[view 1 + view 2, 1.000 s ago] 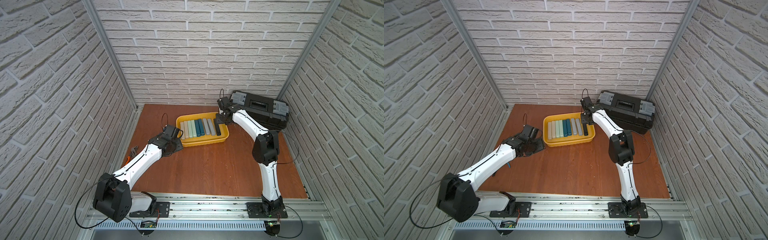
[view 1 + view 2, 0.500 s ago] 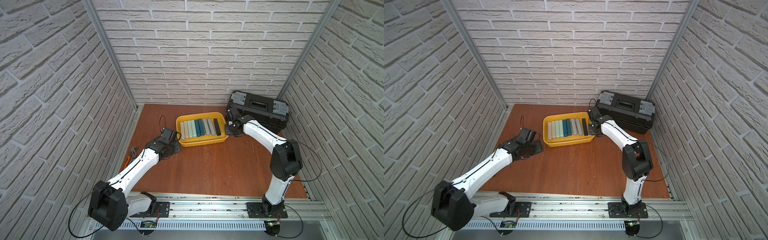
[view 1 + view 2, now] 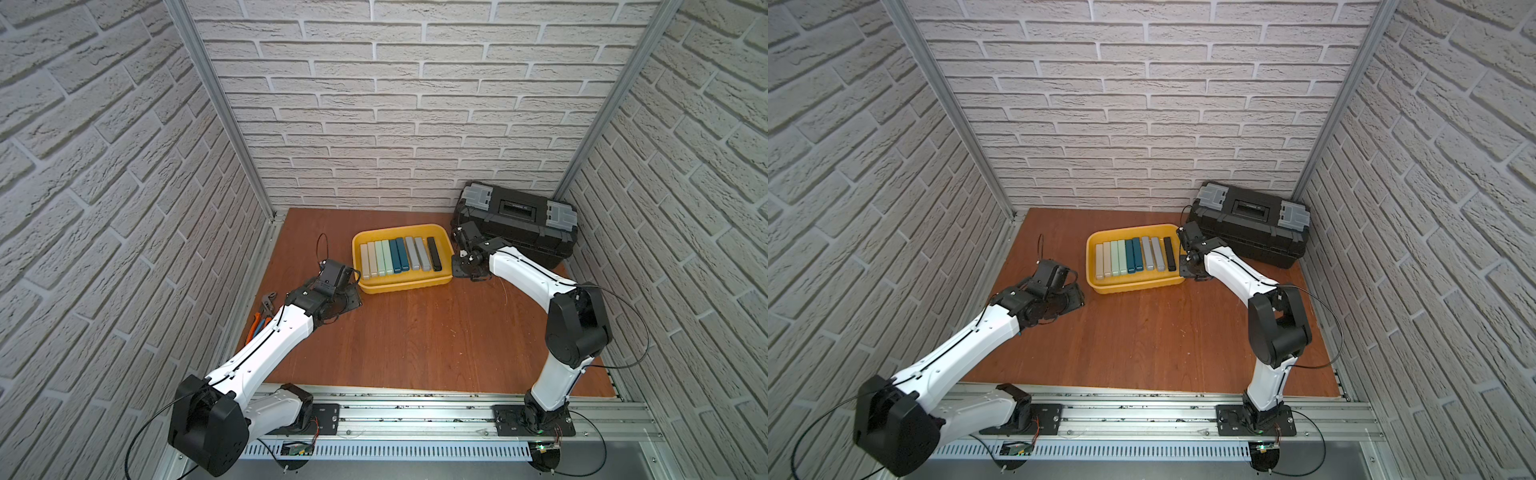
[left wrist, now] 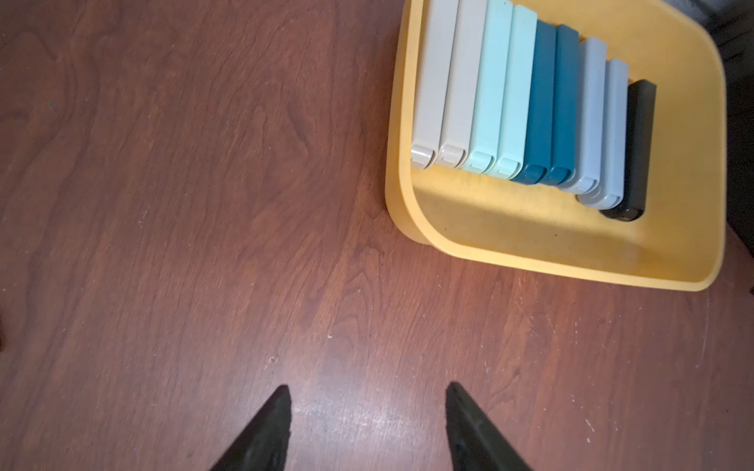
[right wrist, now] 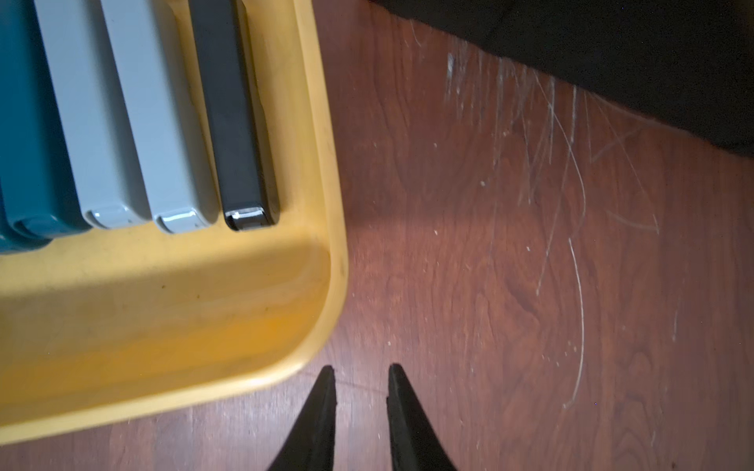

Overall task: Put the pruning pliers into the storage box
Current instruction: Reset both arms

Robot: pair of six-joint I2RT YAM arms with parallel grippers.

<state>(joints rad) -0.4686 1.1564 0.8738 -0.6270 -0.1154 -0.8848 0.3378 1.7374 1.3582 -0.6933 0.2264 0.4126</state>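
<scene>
The yellow storage box [image 3: 401, 286] sits at the back middle of the wooden table in both top views. Inside it slim bars lie side by side: beige, mint, teal, grey and one black. Low over the bare wood just outside the box's right end, my right gripper [image 5: 361, 368] is closing, with a small gap still between its fingers and nothing in it. My left gripper [image 4: 367, 389] is open and empty, over bare wood off the box's front left corner [image 4: 408, 228]. The bars [image 4: 522, 102] show in both wrist views.
A black toolbox [image 3: 519, 224] with grey latches stands at the back right, close behind my right arm. Orange-handled and blue-handled pliers [image 3: 259, 320] lie by the left wall, partly hidden by my left arm. Brick walls close in three sides.
My right gripper left the space over the box's right end, came down beside it and closed partway. The left arm pulled back slightly from the box toward the front left.
</scene>
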